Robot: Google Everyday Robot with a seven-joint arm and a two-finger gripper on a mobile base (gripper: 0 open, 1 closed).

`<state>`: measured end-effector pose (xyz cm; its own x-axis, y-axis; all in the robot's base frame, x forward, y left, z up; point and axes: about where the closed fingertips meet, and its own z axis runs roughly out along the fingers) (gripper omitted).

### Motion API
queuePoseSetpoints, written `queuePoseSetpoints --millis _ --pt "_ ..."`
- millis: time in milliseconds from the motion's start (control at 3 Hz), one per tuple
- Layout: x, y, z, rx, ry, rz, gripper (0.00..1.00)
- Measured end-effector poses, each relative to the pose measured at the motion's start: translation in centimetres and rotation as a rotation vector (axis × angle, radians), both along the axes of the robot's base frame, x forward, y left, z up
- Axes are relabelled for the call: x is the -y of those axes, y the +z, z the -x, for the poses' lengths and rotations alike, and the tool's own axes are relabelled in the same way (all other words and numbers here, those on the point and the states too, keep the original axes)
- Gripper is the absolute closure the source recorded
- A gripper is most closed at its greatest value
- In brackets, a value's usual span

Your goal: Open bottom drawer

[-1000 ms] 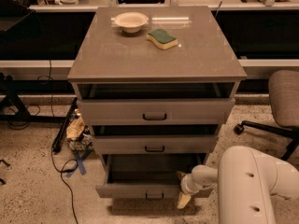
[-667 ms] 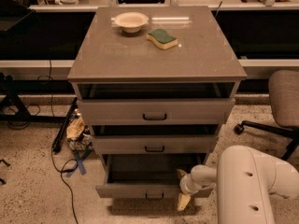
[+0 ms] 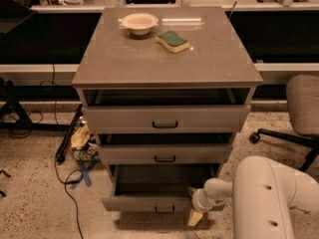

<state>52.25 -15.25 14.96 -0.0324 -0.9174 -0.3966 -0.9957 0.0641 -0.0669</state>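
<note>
Grey-beige and flat-fronted, the bottom drawer (image 3: 142, 203) stands pulled out, its plain inside showing. The tan-tipped gripper (image 3: 195, 216) sits at its right front corner; it is mostly open, though whether it is beginning to close we cannot tell. Up and left, a smooth top (image 3: 164, 63) bears a round bowl (image 3: 139, 23) and a sponge (image 3: 172, 41). Speckled floor (image 3: 35, 198) lies below.

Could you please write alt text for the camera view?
The bottom drawer of a grey cabinet stands pulled out, the gripper at its right front corner. A bowl and sponge sit on top.
</note>
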Motion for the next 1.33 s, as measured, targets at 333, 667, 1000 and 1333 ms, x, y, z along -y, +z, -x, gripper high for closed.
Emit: queuePoseSetpoints --millis 333,667,1000,1333 --pt "0.2 -0.2 0.8 -0.022 -0.017 -0.003 0.41" --pt "0.4 0.0 1.2 -0.028 -0.023 -0.002 0.72" --pt "1.3 0.6 4.0 -0.060 -0.055 0.000 0.95" --pt "1.3 0.6 4.0 -0.060 -0.055 0.000 1.00"
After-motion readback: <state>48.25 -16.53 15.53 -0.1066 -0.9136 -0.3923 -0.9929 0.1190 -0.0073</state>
